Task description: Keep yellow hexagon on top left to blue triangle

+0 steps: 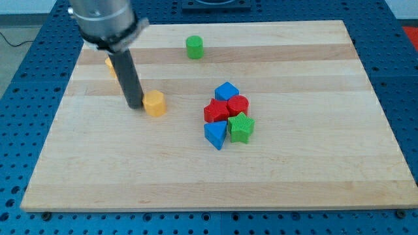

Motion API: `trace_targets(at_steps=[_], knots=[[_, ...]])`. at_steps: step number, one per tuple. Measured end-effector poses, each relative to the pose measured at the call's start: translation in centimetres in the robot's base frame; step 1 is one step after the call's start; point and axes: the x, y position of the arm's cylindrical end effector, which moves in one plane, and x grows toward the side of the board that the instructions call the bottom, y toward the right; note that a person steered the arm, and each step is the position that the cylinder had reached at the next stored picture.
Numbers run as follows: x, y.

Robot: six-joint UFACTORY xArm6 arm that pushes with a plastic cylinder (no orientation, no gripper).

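Observation:
The yellow hexagon (155, 103) lies left of the board's middle. My tip (135, 105) stands right against its left side. The blue triangle (215, 134) lies to the right and a little lower, at the bottom left of a tight cluster. The hexagon sits up and to the left of the triangle, with a gap of bare wood between them.
The cluster also holds a blue cube (226, 91), a red star (215, 111), a red block (238, 104) and a green star (241, 127). A green cylinder (194, 47) stands near the view's top. A second yellow block (111, 65) is partly hidden behind the rod.

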Motion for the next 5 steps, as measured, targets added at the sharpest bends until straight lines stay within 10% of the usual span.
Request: trace_targets(at_steps=[5], knots=[[-0.6, -0.2]])
